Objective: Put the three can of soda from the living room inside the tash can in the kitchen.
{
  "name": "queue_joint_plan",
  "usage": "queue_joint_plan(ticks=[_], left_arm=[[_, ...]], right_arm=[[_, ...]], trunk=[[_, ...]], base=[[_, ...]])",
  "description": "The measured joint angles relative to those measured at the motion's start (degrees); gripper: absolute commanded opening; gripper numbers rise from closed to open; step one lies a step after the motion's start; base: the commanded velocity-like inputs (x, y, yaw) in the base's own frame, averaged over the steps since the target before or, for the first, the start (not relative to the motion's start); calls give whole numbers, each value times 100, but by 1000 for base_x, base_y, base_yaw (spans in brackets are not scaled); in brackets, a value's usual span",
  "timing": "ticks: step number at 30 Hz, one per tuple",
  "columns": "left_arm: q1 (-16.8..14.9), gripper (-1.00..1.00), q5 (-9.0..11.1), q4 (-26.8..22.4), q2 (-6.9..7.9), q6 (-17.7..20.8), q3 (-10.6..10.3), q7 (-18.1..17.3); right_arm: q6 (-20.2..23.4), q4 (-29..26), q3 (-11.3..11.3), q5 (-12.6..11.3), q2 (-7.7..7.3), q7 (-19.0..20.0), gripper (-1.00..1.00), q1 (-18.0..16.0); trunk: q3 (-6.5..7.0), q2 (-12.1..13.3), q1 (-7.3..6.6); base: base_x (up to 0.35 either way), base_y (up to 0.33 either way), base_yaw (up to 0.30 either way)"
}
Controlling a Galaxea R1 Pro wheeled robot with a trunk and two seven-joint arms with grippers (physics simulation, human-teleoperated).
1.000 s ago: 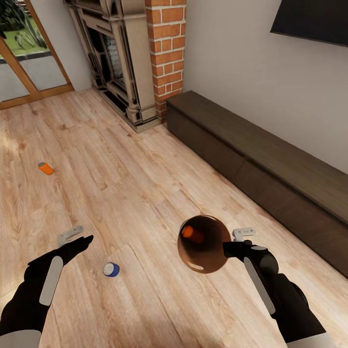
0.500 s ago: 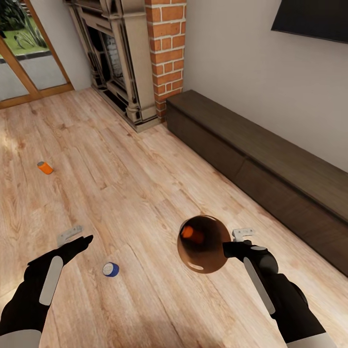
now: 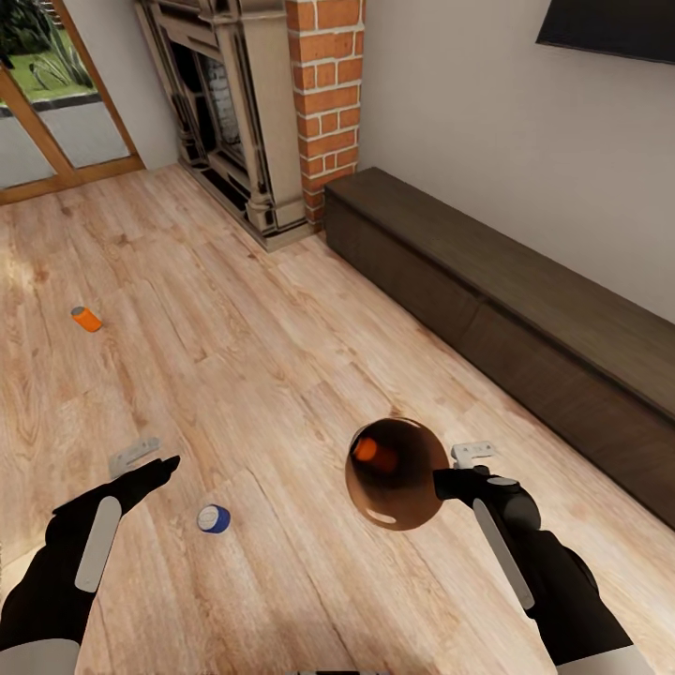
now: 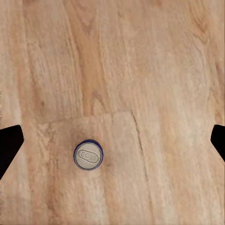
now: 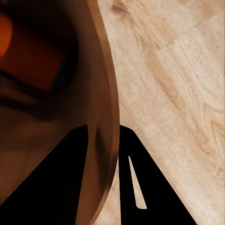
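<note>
My right gripper (image 3: 457,472) is shut on the rim of the tash can (image 3: 396,473), a glossy copper-brown bin held above the floor with its mouth tipped toward the camera. An orange can of soda (image 3: 375,452) lies inside it. In the right wrist view the rim (image 5: 104,93) runs between my fingers, with the orange can (image 5: 28,51) inside. A dark blue can of soda (image 3: 214,518) stands upright on the wood floor, just right of my open left gripper (image 3: 148,462). The left wrist view looks straight down on the blue can's silver top (image 4: 88,156). Another orange can (image 3: 86,319) lies on the floor far left.
A long dark brown low cabinet (image 3: 525,309) runs along the right wall under a dark screen (image 3: 609,33). A red brick fireplace (image 3: 319,103) stands at the back, with glass garden doors (image 3: 47,112) at far left. Light wood floor (image 3: 262,356) lies between.
The room has shifted slightly, so the camera has moved a little. Both arms and the bin with its can hold the same positions relative to one another, while the two cans on the floor have shifted slightly relative to them.
</note>
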Motion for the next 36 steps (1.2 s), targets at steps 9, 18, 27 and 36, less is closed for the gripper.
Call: queue_joint_plan(ticks=[9, 18, 27, 36], left_arm=[[2, 100, 0, 0, -7, -3, 4, 3], [1, 100, 0, 0, -8, -9, 1, 9], [0, 100, -9, 3, -8, -15, -4, 25], [1, 100, -15, 7, -8, -17, -12, 47]], right_arm=[[-3, -1, 20, -31, 5, -4, -100, 0], [-13, -2, 21, -65, 6, -1, -100, 0], [-8, -33, -63, -23, -53, -3, -100, -3], [12, -48, -452, 170, -299, -43, -100, -25]], trunk=[[-207, -361, 198], [-405, -722, 395], [-580, -1083, 593], [-707, -1365, 747]], base=[[0, 0, 189], [0, 0, 174], [0, 0, 14], [0, 0, 0]])
